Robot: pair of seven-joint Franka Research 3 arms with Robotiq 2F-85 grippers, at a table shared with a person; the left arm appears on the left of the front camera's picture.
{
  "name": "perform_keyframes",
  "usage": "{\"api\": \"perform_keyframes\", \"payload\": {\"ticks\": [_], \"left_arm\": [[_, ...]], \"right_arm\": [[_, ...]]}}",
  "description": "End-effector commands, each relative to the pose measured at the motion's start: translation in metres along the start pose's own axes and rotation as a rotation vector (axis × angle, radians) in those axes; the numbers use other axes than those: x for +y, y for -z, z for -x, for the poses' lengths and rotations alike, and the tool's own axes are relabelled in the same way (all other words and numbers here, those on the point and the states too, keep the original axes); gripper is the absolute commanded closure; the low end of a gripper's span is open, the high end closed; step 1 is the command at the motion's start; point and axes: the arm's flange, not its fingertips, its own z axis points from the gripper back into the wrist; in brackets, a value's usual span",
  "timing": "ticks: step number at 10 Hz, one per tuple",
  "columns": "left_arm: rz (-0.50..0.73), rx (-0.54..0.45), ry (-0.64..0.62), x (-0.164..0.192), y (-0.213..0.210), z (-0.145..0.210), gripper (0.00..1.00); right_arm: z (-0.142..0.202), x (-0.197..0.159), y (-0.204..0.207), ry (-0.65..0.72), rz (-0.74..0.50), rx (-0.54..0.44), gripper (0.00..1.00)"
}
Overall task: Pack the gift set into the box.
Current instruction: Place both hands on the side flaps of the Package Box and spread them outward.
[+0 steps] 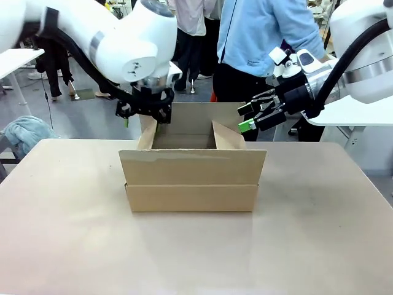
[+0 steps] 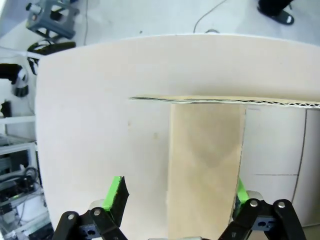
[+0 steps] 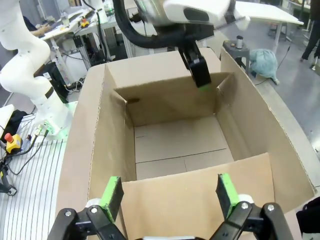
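The box (image 1: 191, 175), a brown cardboard carton, stands open mid-table with its flaps up, and its inside (image 3: 175, 145) holds nothing. My left gripper (image 1: 141, 125) hangs open over the box's left end flap (image 2: 205, 155), which rises between the green fingers (image 2: 116, 192). My right gripper (image 1: 244, 118) is open at the right end flap (image 3: 200, 200), its pads above and outside the flap. In the right wrist view the left gripper (image 3: 200, 75) sits at the far flap. The gift set is out of view.
A person in a light blue top (image 1: 264, 37) stands behind the far edge of the beige table (image 1: 184, 258). A blue-grey cloth (image 1: 24, 132) lies on a chair at the left. Bare tabletop lies in front of the box.
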Motion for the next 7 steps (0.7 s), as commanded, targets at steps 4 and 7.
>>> {"api": "perform_keyframes", "payload": {"ticks": [4,7], "left_arm": [[0.075,0.044,-0.107,0.073,-0.007,0.006,0.0],[0.155,0.155,-0.199,0.119,0.028,0.0,0.0]], "right_arm": [[0.001,0.002,-0.001,0.001,0.006,0.002,0.0],[0.001,0.002,-0.001,0.001,0.006,0.002,0.0]]}}
